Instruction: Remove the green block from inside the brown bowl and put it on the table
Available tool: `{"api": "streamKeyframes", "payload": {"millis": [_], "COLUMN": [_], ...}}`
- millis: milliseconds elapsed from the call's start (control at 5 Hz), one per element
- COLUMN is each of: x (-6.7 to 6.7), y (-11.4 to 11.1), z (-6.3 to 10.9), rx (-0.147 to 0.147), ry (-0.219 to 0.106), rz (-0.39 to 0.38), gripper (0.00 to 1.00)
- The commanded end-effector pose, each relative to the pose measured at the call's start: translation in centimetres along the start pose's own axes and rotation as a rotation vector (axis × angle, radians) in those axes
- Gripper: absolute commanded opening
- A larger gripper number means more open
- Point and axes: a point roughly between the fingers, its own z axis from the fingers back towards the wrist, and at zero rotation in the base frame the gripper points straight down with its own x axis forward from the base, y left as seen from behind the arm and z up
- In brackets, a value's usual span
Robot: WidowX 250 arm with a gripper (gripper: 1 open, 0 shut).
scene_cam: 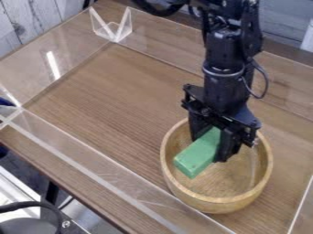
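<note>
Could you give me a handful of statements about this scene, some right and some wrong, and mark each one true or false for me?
1. The green block is held by the tool. True.
2. The brown bowl is upside down. False: it sits upright, its open side facing up.
3. The green block is lying on the table beside the bowl. False: the tool has it at the bowl, not on the tabletop.
4. The robot arm is black. True.
5. The bowl is smaller than the block. False: the bowl is far larger.
6. A clear wall runs along an edge of the table. True.
</note>
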Motion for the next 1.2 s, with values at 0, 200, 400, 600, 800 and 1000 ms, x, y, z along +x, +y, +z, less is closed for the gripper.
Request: {"api": "streamKeyframes", "payload": {"millis": [0,200,400,600,800,1000], "x": [0.8,0.7,0.4,0.3,-0.3,-1.6], "y": [0.3,0.7,2.2,6.0,10.4,14.0], "z": [2.4,3.0,4.7,5.8,6.2,5.9], "rx": [0.002,0.003,0.01,0.018,0.025,0.035], "ry": [-0.081,-0.089,-0.117,-0.136,-0.137,-0.132], "rz": [-0.001,0.009,0.047,0.124,0.173,0.203], "gripper": [0.0,0.0,0.0,0.0,0.0,0.0]}}
